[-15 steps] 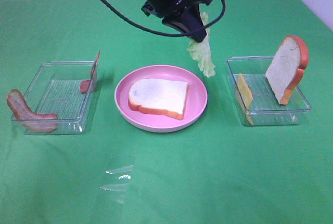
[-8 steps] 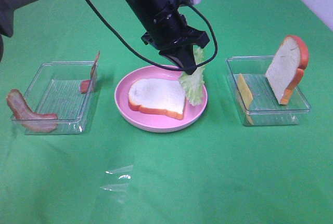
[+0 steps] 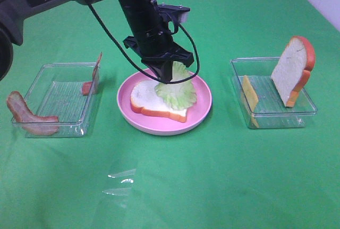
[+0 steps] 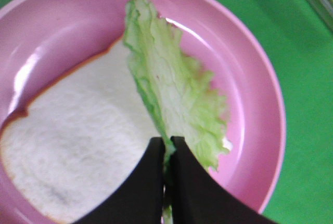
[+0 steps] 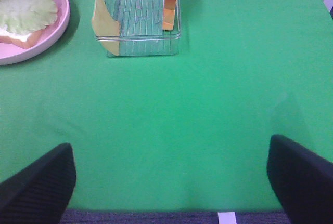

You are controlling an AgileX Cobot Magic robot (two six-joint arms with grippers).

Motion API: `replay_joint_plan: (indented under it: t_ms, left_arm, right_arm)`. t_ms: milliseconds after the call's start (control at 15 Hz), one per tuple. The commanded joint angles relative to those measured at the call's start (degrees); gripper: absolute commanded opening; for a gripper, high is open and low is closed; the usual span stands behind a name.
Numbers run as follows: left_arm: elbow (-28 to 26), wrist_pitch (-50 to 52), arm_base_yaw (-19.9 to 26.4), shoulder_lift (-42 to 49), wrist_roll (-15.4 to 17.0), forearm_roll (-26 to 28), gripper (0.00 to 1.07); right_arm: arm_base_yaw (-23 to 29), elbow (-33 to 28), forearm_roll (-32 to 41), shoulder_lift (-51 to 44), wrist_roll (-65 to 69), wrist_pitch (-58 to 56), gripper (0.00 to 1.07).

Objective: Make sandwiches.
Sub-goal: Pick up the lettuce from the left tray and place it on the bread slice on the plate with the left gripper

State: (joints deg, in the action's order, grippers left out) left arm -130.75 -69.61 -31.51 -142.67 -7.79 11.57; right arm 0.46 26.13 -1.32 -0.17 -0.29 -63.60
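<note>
A white bread slice (image 3: 151, 97) with an orange crust lies flat on the pink plate (image 3: 159, 129). My left gripper (image 3: 164, 78) is shut on the stem of a pale green lettuce leaf (image 3: 177, 93). The leaf drapes over the right half of that slice. The left wrist view shows the black fingertips (image 4: 156, 154) pinched on the lettuce (image 4: 171, 94), above the bread (image 4: 78, 151) and plate (image 4: 244, 78). My right gripper (image 5: 171, 182) is open over bare cloth, well short of the right tray (image 5: 140, 44). It is outside the exterior view.
The right tray (image 3: 273, 113) holds a yellow cheese slice (image 3: 249, 93) and a second bread slice (image 3: 292, 69), both leaning upright. On the left tray (image 3: 61, 99), one bacon strip (image 3: 29, 116) hangs over the near corner and another (image 3: 94, 75) rests against the right wall. Clear film scraps (image 3: 121, 182) lie on the cloth in front.
The left arm came down and leftward with the lettuce, from above the plate's far right edge to resting it on the bread slice. Its grip stayed shut.
</note>
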Motion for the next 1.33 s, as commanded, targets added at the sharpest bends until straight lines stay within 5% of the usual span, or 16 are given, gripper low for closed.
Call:
replay_joint_plan:
  t_ms: [67, 1000, 1133, 1333]
  left_arm:
    - [0.1, -5.8, -0.2, -0.1, 3.3, -1.3, 0.0]
    - [2.1, -5.8, -0.2, 0.1, 13.5, -4.9, 0.0]
    - [2.1, -5.8, -0.2, 0.1, 13.5, -4.2, 0.09]
    - [2.1, -5.8, -0.2, 0.2, 15.3, -3.3, 0.6]
  right_arm:
    - [0.0, -0.2, -0.1, -1.3, -0.3, 0.2, 0.96]
    - [0.0, -0.2, -0.1, -1.3, -0.3, 0.2, 0.96]
    - [0.0, -0.2, -0.1, -1.3, -0.3, 0.2, 0.96]
    - [0.0, -0.2, -0.1, -1.3, -0.3, 0.2, 0.96]
